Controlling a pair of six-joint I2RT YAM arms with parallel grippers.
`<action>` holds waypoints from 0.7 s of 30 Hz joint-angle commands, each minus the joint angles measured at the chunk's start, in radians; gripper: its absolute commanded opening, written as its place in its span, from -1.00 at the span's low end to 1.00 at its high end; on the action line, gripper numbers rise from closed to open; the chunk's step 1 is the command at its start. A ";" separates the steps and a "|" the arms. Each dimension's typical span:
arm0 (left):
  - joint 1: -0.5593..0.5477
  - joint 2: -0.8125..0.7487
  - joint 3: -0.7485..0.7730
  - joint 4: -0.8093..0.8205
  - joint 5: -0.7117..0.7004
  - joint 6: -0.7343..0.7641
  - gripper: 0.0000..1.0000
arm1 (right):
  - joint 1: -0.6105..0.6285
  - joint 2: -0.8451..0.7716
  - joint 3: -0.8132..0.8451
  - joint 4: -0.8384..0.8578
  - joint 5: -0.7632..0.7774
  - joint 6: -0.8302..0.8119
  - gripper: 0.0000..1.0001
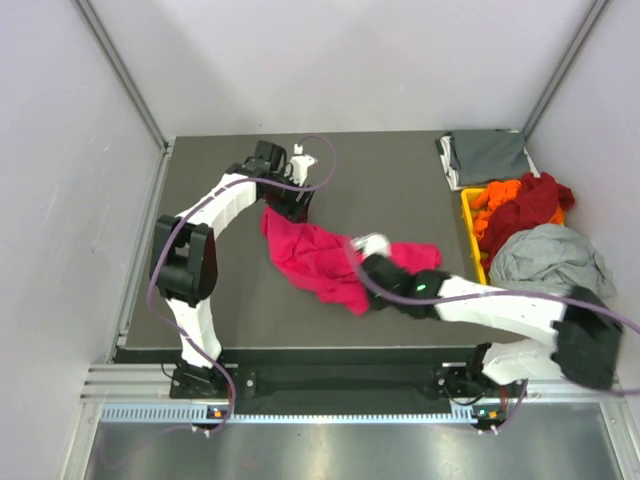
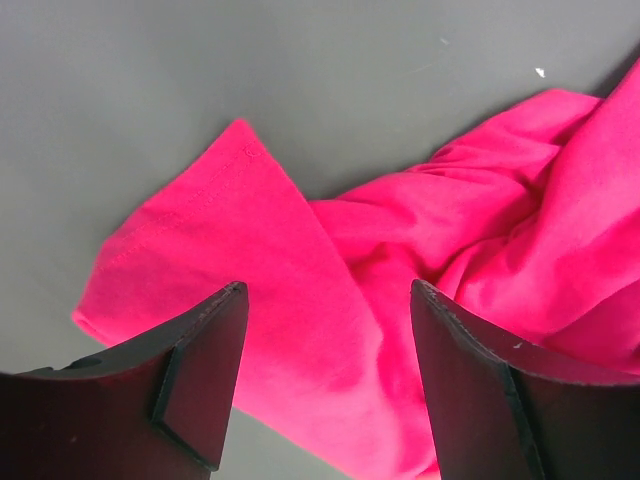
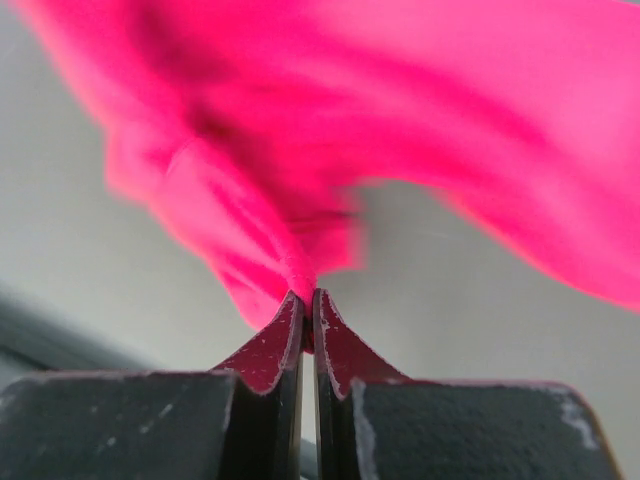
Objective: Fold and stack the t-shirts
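Your crumpled magenta-pink cotton t-shirt lies in the middle of the dark table, its long axis running from arm to arm. Your right gripper is clenched on a fold at the shirt's near edge, around its middle. Your left gripper hangs released directly over the far-left corner.

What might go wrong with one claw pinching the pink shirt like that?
The right gripper pinches only a thin fold of the magenta t-shirt at its very tips, so the cloth may slip out. The left gripper is open and holds nothing, so a one-sided pull would probably bunch the shirt.
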 commanded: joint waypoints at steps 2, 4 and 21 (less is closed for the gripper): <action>0.011 -0.062 0.004 0.009 0.021 0.030 0.36 | -0.237 -0.309 -0.076 -0.191 0.022 0.140 -1.00; 0.005 -0.090 -0.019 0.008 0.032 0.065 0.31 | -0.373 -0.429 -0.104 -0.190 -0.009 0.091 -1.00; -0.047 0.143 0.117 0.031 -0.073 0.283 0.35 | -0.736 -0.346 -0.067 -0.156 -0.227 -0.150 -1.00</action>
